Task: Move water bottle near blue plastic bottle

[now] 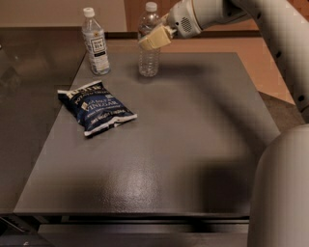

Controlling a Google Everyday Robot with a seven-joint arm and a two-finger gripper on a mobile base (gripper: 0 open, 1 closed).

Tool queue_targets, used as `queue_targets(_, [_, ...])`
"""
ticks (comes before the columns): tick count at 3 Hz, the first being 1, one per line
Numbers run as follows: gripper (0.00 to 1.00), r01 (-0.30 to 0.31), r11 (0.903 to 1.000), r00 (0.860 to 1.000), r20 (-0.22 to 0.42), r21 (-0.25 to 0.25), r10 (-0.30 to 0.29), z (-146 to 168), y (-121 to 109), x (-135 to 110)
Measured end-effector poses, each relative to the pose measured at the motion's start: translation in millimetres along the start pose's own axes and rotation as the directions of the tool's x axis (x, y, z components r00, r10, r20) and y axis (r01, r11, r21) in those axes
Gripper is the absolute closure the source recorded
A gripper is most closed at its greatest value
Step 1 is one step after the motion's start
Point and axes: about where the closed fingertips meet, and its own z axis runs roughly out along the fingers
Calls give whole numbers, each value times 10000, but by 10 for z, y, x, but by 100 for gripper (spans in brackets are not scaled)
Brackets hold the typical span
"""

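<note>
Dark grey and faintly glossy, the worktop [188, 140] filled most of the camera view. Toward its far left corner stood the blue plastic bottle [95, 44], upright, white-capped, its tall white label with a black block turned to the camera. Nearer the camera and directly in front of that bottle lay a dark blue crisp packet [96, 107], flat on the worktop with one corner pointing toward the front edge; it sat apart from both bottles.

Further right along the far edge was the water bottle [148, 61], upright, clear and ribbed, with a white cap. It stood near the blue plastic bottle, with a gap of bare worktop between them. Whether its base rested on the surface or hung just above it could not be told.

The end effector [150, 39] was clenched on the water bottle's upper middle, one cream-coloured finger [157, 36] lying slantwise across the front of the bottle and covering the label band. Behind it the pale grey wrist and arm [203, 14] reached in from the upper right, and a rounded part of the robot's body [282, 193] filled the lower right corner.
</note>
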Motion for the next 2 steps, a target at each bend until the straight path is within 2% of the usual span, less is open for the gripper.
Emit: queue_targets(2, [100,111,9976,9993,-344,-677,-134,647,92,-59])
